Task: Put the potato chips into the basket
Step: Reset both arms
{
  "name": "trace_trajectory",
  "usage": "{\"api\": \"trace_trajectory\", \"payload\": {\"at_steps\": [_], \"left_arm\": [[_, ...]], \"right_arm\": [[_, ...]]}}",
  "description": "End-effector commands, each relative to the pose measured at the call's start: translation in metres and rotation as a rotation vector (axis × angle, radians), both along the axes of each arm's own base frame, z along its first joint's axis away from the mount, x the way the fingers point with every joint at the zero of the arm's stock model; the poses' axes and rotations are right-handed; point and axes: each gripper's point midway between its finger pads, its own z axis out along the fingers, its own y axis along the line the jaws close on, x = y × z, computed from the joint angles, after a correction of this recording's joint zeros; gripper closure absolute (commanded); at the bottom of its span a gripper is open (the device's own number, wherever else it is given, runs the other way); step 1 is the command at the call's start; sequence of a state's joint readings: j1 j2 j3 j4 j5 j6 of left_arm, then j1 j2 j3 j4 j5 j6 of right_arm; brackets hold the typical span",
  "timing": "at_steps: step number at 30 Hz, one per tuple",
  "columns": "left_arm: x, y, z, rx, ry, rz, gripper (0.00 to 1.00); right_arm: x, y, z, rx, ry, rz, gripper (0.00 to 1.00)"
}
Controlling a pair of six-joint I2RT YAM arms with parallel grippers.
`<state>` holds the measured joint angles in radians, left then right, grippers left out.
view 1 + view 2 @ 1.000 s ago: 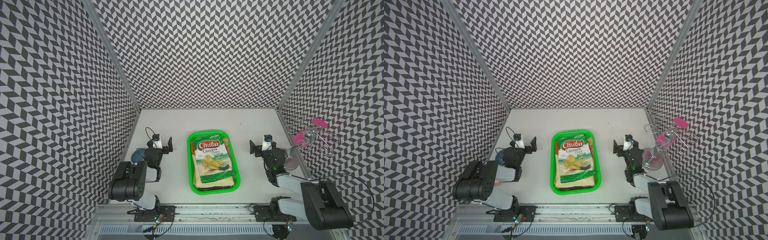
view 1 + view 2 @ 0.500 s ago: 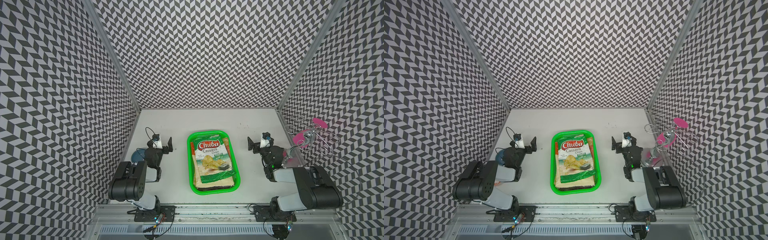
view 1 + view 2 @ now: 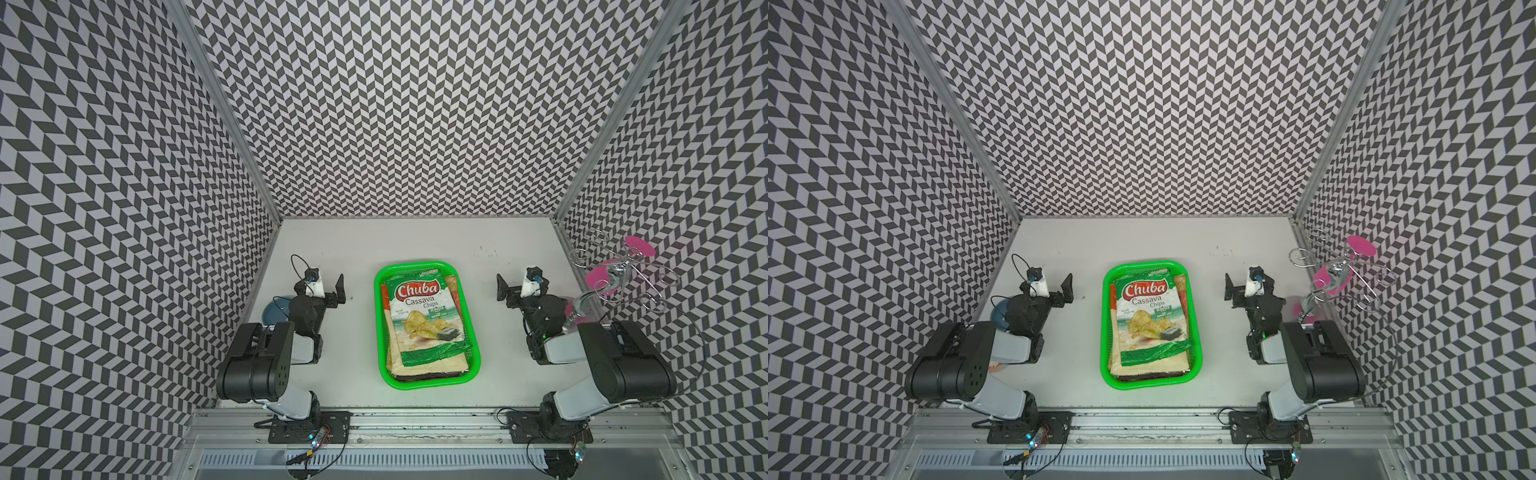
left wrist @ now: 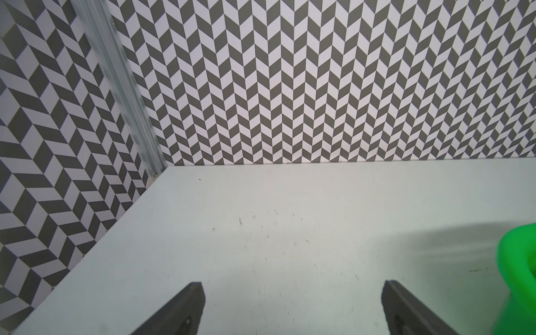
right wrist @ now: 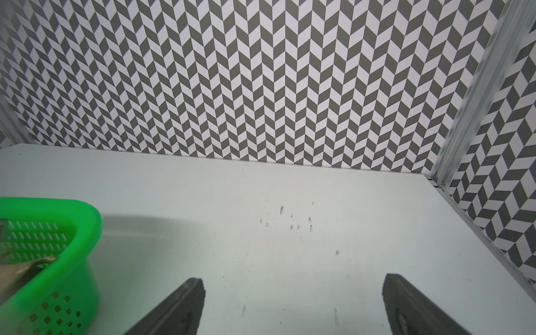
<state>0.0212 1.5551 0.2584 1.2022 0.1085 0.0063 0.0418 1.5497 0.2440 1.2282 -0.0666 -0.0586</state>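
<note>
The green basket (image 3: 378,316) (image 3: 1105,324) sits mid-table in both top views, holding a flat stack of potato chips with the green-white Chuba bag (image 3: 419,320) (image 3: 1148,320) on top. My left gripper (image 3: 326,286) (image 3: 1052,286) hovers above the table to the basket's left, open and empty. In the left wrist view only bare table lies between the left gripper's (image 4: 293,287) fingers, with the basket rim (image 4: 513,261) at the edge. My right gripper (image 3: 517,286) (image 3: 1244,286) (image 5: 293,280) stands open and empty to the right of the basket (image 5: 87,232). A bag edge (image 5: 17,269) shows inside.
A wire stand with pink discs (image 3: 615,274) stands by the right wall behind the right arm. A blue-grey round object (image 3: 272,311) lies behind the left arm. Patterned walls close three sides, and a metal rail (image 3: 415,419) runs along the front.
The right arm has folded its elbow in nearer its base, and its gripper shifted slightly toward the back. The left arm, basket and bags have not moved.
</note>
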Motion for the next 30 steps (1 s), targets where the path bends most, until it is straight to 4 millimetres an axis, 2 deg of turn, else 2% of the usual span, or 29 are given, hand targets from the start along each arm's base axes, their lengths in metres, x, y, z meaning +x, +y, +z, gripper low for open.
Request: {"api": "trace_trajectory", "payload": {"at_steps": [1,30], "left_arm": [[0.0033,0.0007,0.0093,0.007,-0.027,0.005,0.01],[0.0031,0.0003,0.0092,0.007,-0.027,0.004,0.01]], "right_arm": [[0.0014,-0.0057,0.017,0.017,-0.064,-0.026,0.0],[0.0026,-0.0051,0.015,0.012,-0.049,-0.023,0.0]]}}
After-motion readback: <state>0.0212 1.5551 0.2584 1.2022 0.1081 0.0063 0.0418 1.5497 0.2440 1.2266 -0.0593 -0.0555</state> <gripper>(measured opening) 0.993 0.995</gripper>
